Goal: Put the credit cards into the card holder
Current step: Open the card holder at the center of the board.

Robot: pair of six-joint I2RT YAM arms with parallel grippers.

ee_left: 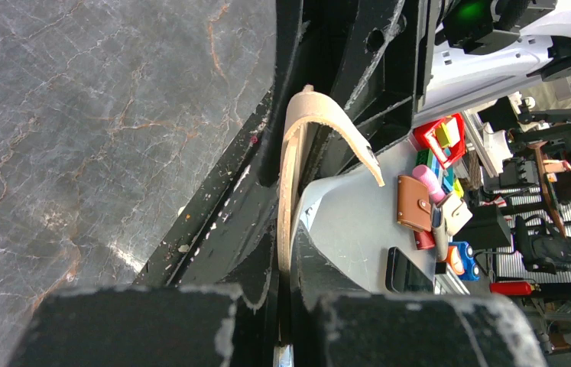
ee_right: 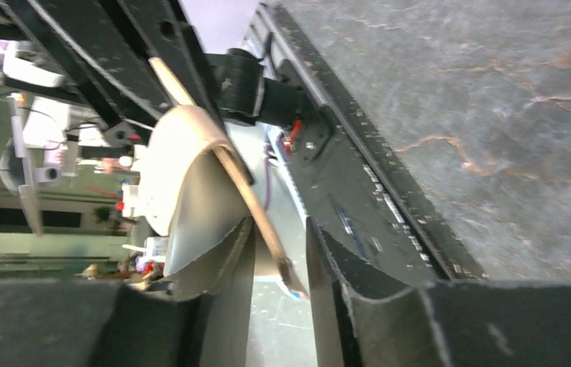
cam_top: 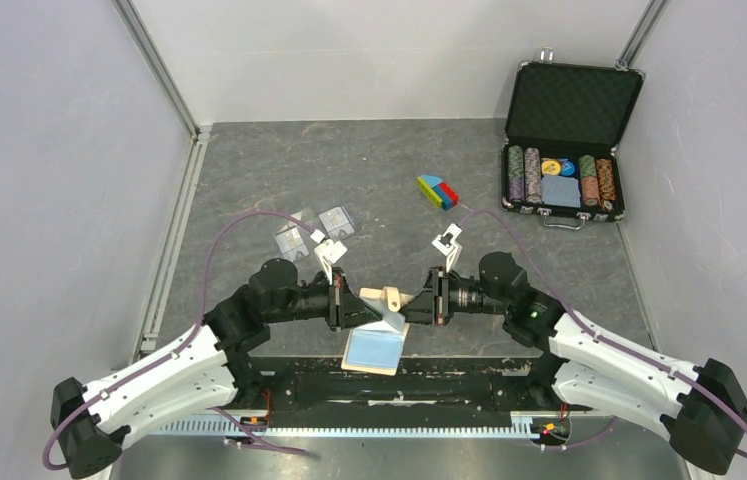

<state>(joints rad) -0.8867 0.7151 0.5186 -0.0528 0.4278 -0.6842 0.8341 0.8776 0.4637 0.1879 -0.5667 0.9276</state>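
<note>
Two cards (cam_top: 292,241) left of centre on tabletop (cam_top: 379,170) | left fingers (ee_left: 152,325) pinch card holder (cam_top: 377,345) | right fingers (ee_right: 420,321) slightly parted around it

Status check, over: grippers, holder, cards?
Left gripper shut on the card holder, held up unfolded. Right gripper open, holder's edge inside its jaws. Both cards lie on the table, not loaded. Nothing blocks them.
</note>
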